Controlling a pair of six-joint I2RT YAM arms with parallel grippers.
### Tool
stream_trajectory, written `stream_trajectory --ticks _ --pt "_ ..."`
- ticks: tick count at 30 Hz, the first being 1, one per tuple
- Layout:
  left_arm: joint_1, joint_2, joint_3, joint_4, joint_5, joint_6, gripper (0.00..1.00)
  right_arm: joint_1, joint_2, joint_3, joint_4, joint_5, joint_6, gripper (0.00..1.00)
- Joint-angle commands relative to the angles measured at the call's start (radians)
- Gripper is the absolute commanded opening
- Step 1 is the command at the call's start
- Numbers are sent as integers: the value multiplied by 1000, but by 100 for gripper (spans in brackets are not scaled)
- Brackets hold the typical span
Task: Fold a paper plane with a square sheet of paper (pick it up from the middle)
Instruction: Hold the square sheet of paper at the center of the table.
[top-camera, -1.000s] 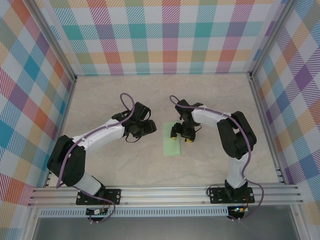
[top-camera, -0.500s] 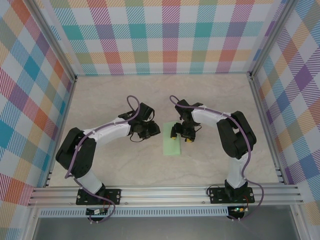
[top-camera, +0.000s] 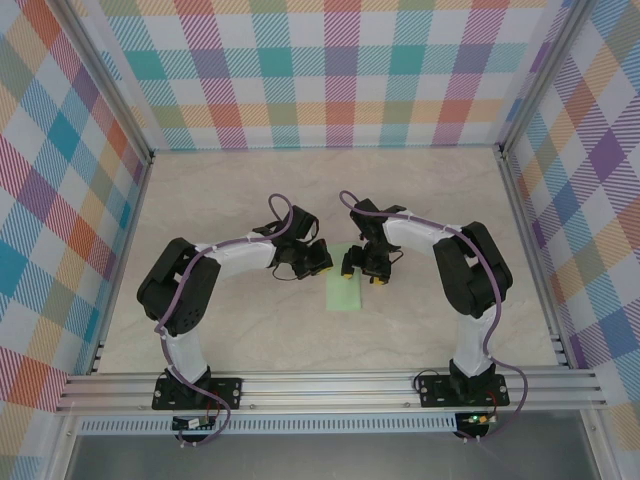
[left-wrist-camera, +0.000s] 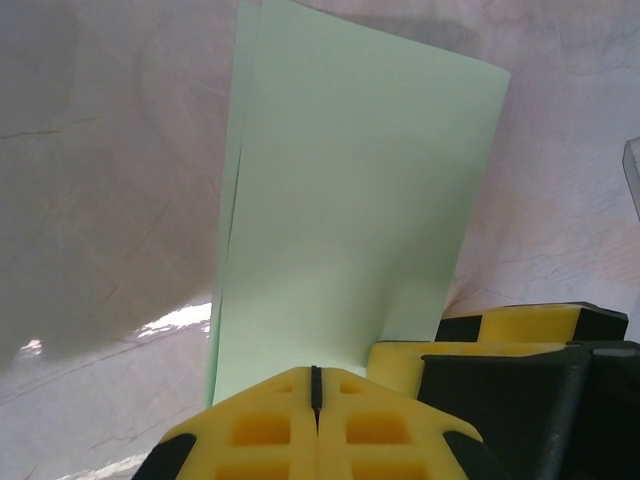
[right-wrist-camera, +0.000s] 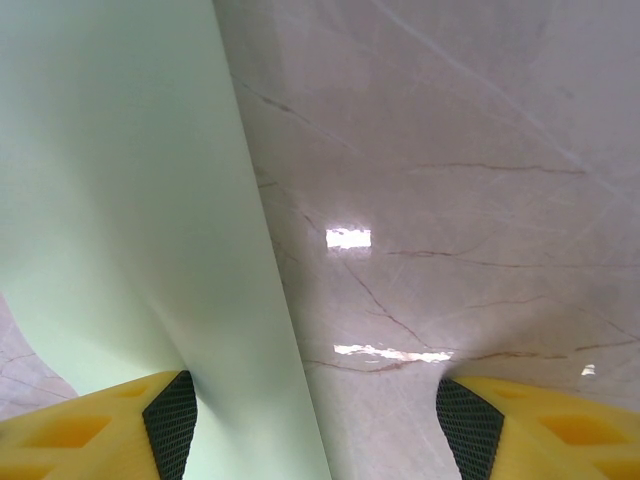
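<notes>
Left end effector (top-camera: 320, 258) first: on my screen its two yellow fingers (left-wrist-camera: 260, 430) are pressed flat together, with just a thin dark seam between them. The tips sit at the near edge of the pale mint-green sheet of paper (left-wrist-camera: 350, 200). Whether that edge is caught in the seam, I cannot tell from the left wrist camera.

The sheet is folded into a narrow rectangle, and along its left side I see two layers, one edge a little proud of the other. It lies flat on the pale marble-patterned tabletop (top-camera: 230, 200), midway between the two arms, its long side running away from the bases.

From overhead, the left end effector is at the sheet's left long edge, near the middle of its length. The right end effector (top-camera: 362, 266) is over the sheet's right edge, about midway along it, just beside the left one.

My right wrist camera shows the right end effector's jaws standing wide apart with nothing clamped. One yellow, black-padded fingertip (right-wrist-camera: 110, 425) sits on or just over the paper near its right edge, and the other is over bare tabletop.
</notes>
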Motion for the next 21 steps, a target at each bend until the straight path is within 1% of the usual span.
stream_trajectory --ticks 1,7,15,18,21 --pt "-12 34 28 29 38 -14 0 3 106 -65 11 46 1 70" --pt "-12 89 27 25 45 -5 0 3 110 -68 12 44 0 70" --pt "-13 113 -9 6 2 0 0 2 99 -66 15 37 -4 71" --pt "-14 117 -20 -10 -16 10 0 3 67 -60 27 16 -4 71" --pt "-14 113 -32 -24 -31 21 0 -4 -4 -51 47 -16 -4 72"
